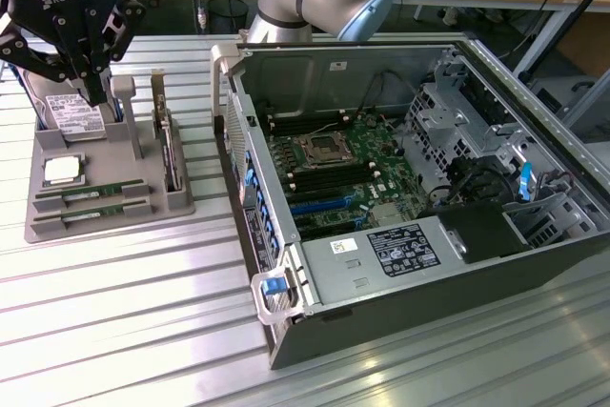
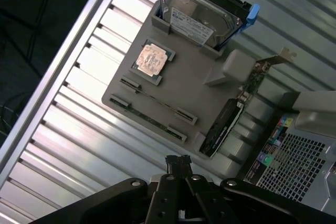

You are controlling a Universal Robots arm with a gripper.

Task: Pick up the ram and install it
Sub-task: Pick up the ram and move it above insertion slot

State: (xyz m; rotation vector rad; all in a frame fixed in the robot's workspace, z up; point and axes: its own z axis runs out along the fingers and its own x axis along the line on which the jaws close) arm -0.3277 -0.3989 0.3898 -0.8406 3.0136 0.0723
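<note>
Hovering over tray w/ 2 ram sticks in slots — gripper clenched, nothing held.

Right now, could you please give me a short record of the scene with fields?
gripper: shut, holding nothing, above the tray
ram: two sticks, both lying in tray slots
also on tray: hard drive, processor chip, expansion card
computer case: open, motherboard exposed

Open room above the ram; the upright expansion card stands just beside.
</note>
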